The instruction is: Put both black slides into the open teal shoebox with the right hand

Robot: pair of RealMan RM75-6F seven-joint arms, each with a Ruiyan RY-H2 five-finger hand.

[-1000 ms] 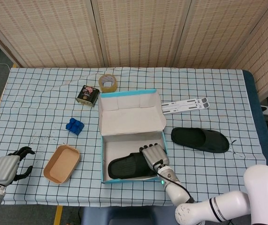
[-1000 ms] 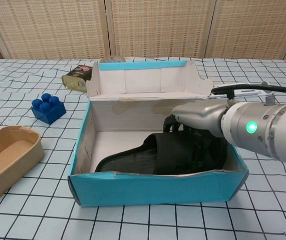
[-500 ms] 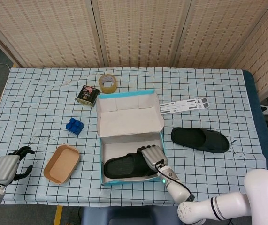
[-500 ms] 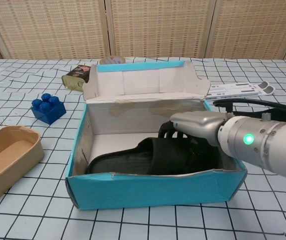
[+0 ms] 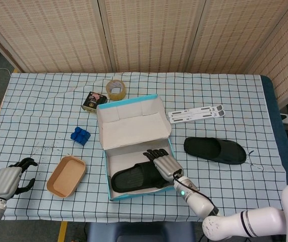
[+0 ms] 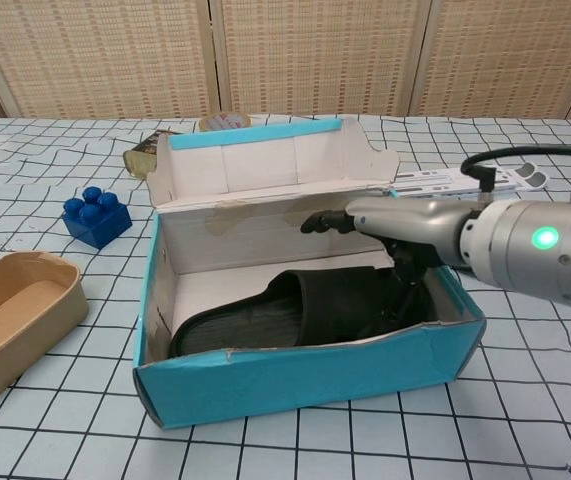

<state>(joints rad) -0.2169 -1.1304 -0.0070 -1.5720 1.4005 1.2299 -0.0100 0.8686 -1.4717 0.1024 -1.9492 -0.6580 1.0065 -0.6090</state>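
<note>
One black slide (image 5: pixel 136 177) lies flat inside the teal shoebox (image 6: pixel 295 384), heel toward the box's left wall; the second slide (image 5: pixel 215 150) sits on the counter (image 5: pixel 43 101) to the right of the box, toward the right edge. My right hand (image 5: pixel 165 165) is over the toe end of the boxed slide with its fingers (image 6: pixel 337 220) stretched out and spread. In the chest view they reach forward above the strap, and I judge they grip nothing, though the thumb side is hidden behind the slide's upper. My left hand (image 5: pixel 5 182) hovers near the front left corner of the counter, fingers loosely curled, holding nothing.

What worries me: the box is light card, it sits skewed on the checked cloth, and its right wall bulges outward beside my wrist. If I drag my hand out sideways I could shove the box or crush that wall. The hinged lid (image 5: pixel 132 122) stands up behind, so lifting back too far could knock it. The first slide fills most of the floor, so the second may jam on top or catch the rim.

Both slides look like soft matte foam or rubber with a broad rounded strap. The box is teal outside, plain white inside, thin-walled.
</note>
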